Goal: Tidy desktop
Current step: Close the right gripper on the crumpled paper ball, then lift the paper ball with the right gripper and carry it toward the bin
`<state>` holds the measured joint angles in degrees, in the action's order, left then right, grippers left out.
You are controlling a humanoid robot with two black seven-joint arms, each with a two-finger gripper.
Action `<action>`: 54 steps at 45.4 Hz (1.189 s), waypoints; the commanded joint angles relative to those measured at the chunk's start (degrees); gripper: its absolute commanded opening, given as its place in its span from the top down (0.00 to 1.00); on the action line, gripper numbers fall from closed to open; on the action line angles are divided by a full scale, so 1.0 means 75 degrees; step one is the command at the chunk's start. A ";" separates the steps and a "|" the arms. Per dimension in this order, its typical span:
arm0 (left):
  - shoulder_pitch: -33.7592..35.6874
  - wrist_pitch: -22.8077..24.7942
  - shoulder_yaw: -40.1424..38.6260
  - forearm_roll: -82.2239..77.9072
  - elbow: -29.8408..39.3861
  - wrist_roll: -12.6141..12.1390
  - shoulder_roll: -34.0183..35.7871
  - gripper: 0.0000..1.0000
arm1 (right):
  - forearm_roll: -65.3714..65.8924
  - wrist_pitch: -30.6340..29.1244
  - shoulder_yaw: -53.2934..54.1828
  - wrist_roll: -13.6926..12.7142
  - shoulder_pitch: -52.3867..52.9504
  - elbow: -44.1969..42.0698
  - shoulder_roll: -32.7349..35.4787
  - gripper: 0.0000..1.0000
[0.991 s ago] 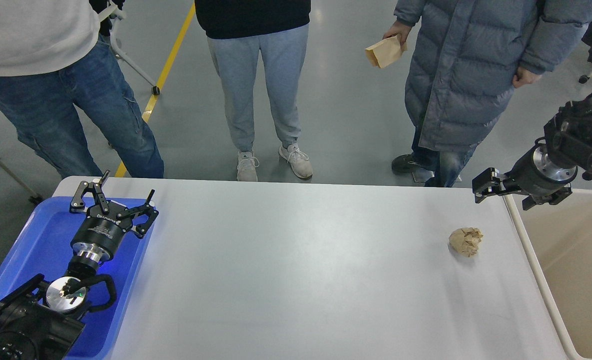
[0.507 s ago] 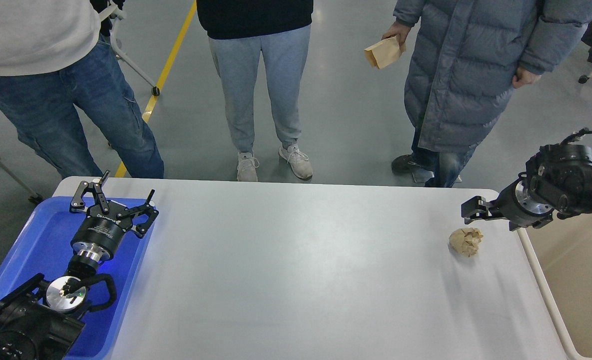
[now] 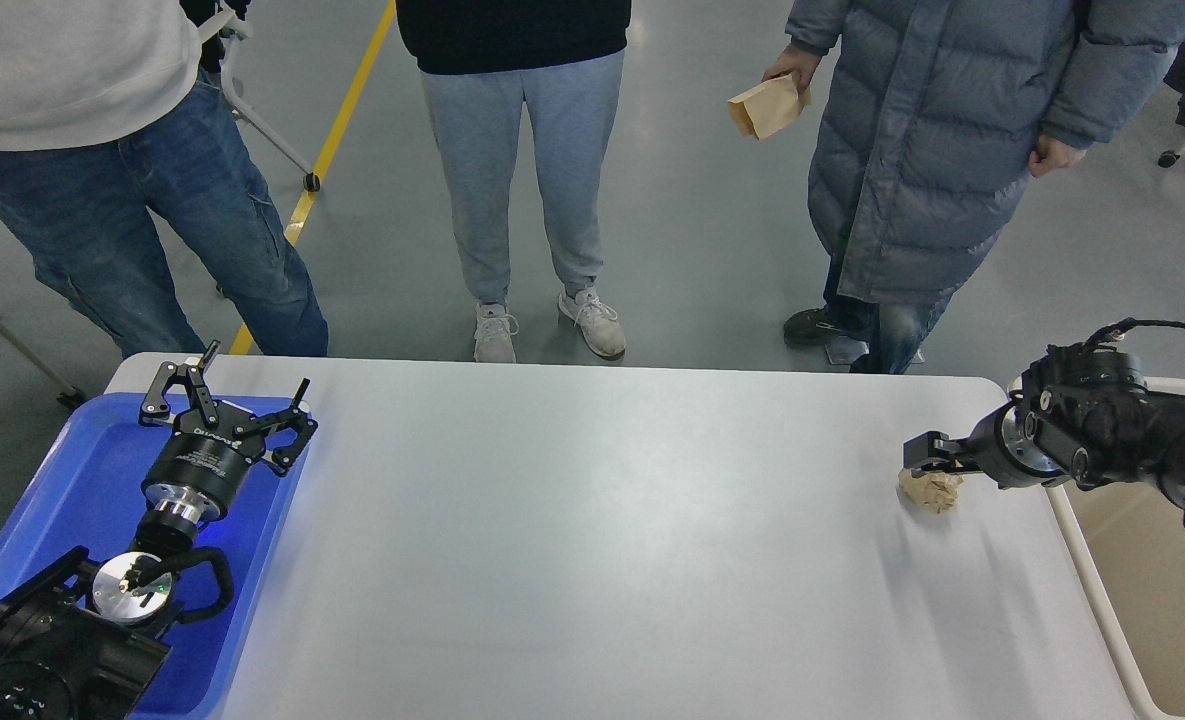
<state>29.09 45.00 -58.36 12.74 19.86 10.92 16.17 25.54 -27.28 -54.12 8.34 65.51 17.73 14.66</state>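
Two black arms reach in over the desktop [image 3: 572,540], the wide pale tabletop that fills the lower middle of the view from about eight o'clock round to four o'clock. At eight o'clock a blue tray [image 3: 62,480] lies on the left end of the desktop, and the left gripper [image 3: 227,395] hangs over the tray's far right corner with its fingers spread well apart, holding nothing. Beyond the far edge, from ten o'clock to two o'clock, three people stand on the grey floor: one in jeans [image 3: 152,230], one in grey trousers [image 3: 522,170], and one in a long padded coat [image 3: 932,150] who holds a brown paper bag [image 3: 770,105]. A yellow line [image 3: 327,150] runs across the floor between the first two. At three o'clock a crumpled ball of brown paper [image 3: 934,492] sits on the desktop near its right edge. The right gripper [image 3: 920,452] is right over the ball's top, seen end-on and dark; I cannot tell whether its fingers are apart or together, nor whether they touch the paper. At four o'clock a beige bin [image 3: 1102,600] stands just beside the desktop's right edge.
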 commanded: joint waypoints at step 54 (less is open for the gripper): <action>0.0000 0.0000 0.0000 0.0000 0.0000 -0.0002 0.0000 0.00 | 0.0005 0.1727 0.0559 0.0001 -0.1070 -0.0501 -0.0467 0.00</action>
<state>29.09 45.00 -58.36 12.74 19.86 10.92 16.19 25.49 -15.58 -50.44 8.33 58.03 13.99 11.81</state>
